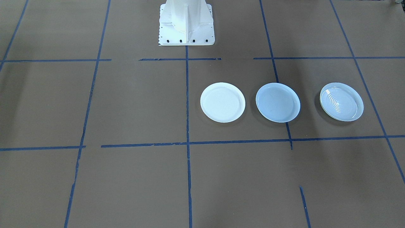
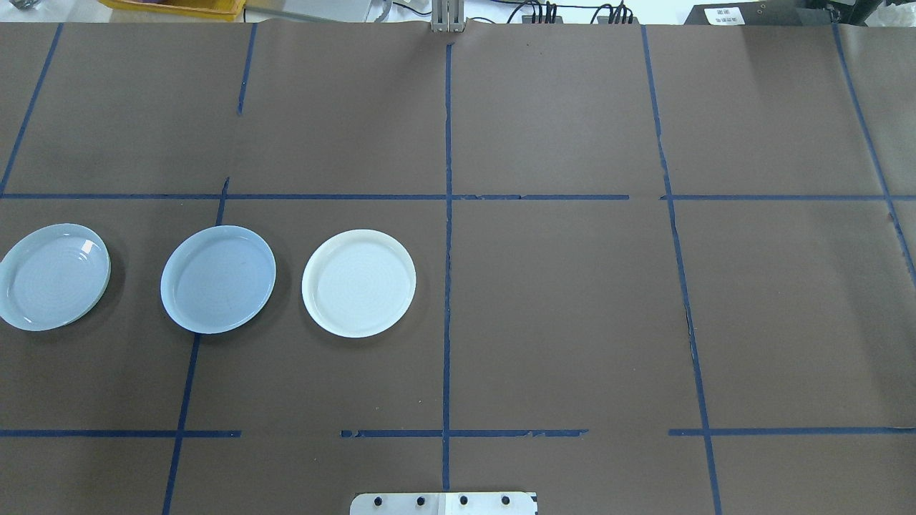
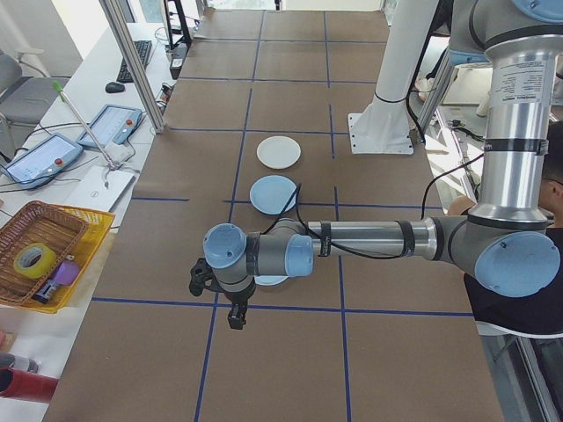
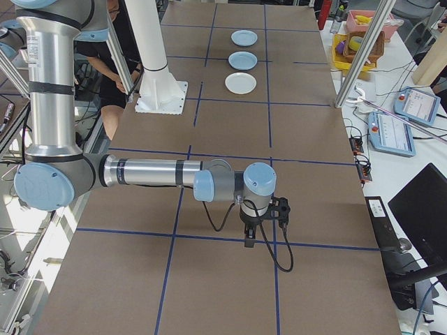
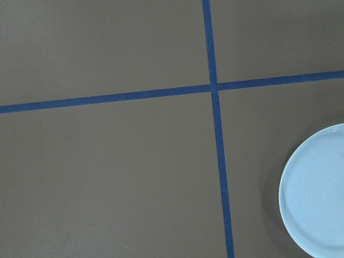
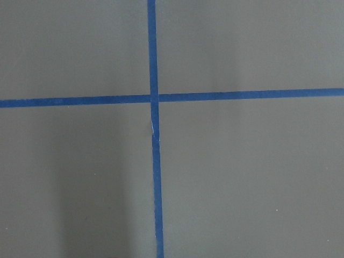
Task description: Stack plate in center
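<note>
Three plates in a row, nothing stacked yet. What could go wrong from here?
1. All three plates lie flat with low rims, so a grasp may slip off the ringed plate or the white plate.
2. The pale blue-grey plate has close neighbours; an off-centre drop could leave a tilted stack.

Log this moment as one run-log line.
stage: start | plates: three in a row, unstacked | center blue-grey plate: bare | white plate, ringed plate: flanking
</note>
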### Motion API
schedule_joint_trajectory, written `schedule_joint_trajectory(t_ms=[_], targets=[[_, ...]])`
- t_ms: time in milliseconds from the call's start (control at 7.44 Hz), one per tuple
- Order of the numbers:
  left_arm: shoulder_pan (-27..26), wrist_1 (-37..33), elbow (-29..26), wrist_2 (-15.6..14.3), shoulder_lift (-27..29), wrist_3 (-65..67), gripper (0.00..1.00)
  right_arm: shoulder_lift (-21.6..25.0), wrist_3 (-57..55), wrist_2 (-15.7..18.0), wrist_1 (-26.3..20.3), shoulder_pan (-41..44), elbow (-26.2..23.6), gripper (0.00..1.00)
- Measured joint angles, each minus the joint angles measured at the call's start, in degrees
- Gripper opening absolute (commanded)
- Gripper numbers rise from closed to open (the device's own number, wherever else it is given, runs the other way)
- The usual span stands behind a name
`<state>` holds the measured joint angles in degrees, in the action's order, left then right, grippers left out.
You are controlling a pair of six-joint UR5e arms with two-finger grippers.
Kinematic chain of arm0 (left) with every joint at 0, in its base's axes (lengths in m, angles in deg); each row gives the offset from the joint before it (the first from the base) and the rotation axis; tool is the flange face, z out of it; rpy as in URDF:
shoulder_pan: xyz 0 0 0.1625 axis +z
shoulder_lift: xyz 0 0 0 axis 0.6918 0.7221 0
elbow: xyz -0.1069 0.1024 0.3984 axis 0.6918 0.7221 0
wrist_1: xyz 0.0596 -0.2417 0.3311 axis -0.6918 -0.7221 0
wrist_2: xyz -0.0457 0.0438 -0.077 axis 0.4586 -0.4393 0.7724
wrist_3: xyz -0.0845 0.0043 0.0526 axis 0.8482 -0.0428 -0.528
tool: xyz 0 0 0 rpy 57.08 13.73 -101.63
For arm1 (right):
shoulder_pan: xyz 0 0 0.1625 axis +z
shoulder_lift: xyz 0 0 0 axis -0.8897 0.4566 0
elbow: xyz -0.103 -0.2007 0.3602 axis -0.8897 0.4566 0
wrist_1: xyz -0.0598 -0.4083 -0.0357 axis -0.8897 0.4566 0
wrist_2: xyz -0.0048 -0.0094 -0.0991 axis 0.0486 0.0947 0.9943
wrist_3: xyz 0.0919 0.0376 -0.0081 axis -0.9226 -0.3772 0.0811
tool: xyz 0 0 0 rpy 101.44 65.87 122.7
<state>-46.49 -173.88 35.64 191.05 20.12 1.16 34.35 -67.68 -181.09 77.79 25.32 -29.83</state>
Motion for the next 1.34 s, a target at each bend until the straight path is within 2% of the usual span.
schedule_joint_trajectory(t_ms=[403,672,1076,1345], targets=[[1.27,-0.12,1.81,0.37,0.76,6.05,1.0,0.0,0.0,0.02,0.0,0.0,0.0,1.0],[4.01,-3.38,2.49,0.52,0.91,10.06,1.0,0.0,0.0,0.0,0.0,0.0,0.0,1.0],[10.99,-15.36,0.71,0.6,0.76,20.27,1.0,0.0,0.01,-0.02,0.0,0.0,0.0,1.0],[15.95,-26.42,-3.77,0.52,0.44,31.39,1.0,0.0,0.02,0.01,0.0,0.0,0.0,1.0]])
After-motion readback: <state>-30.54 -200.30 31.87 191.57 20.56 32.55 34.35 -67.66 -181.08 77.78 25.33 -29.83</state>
